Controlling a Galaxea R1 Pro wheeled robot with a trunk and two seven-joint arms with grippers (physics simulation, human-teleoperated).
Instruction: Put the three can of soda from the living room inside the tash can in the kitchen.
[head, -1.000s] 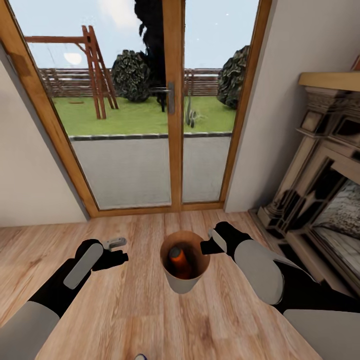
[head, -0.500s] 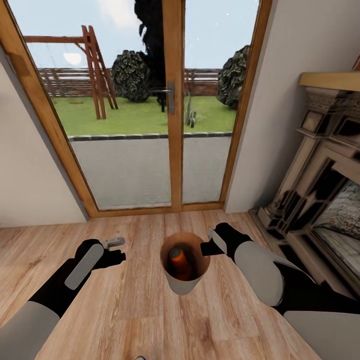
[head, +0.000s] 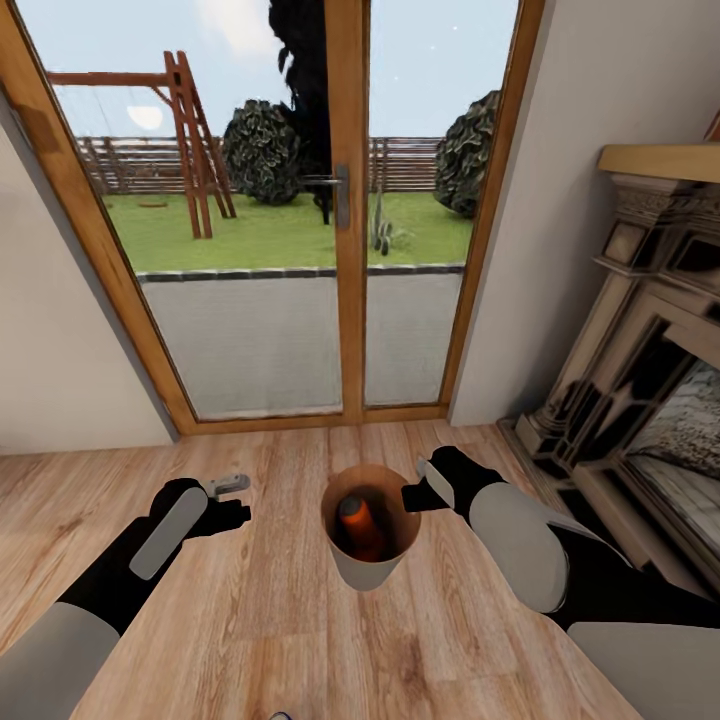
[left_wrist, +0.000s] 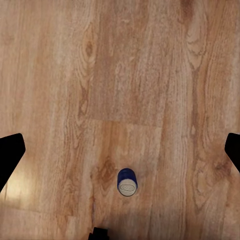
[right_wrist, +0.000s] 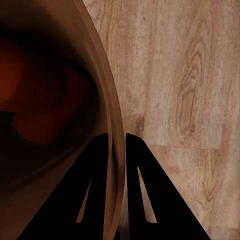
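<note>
Plainly the job now is to carry the tash can (head: 371, 560) without spilling, so the right gripper (head: 411, 495) should keep its pinch on the rim, one finger inside the wall and one outside as the right wrist view shows, and hold the bin level while the base moves. It hangs above the plank floor (head: 250, 620) between the two arms, an orange can (head: 356, 523) leaning inside. The left gripper (head: 232, 487) is spread wide and empty; off toward my body (well below, by my reading) the blue can (left_wrist: 127, 182) stands upright on the floor, low in the left wrist view, so the gripper must shift back before descending
</note>
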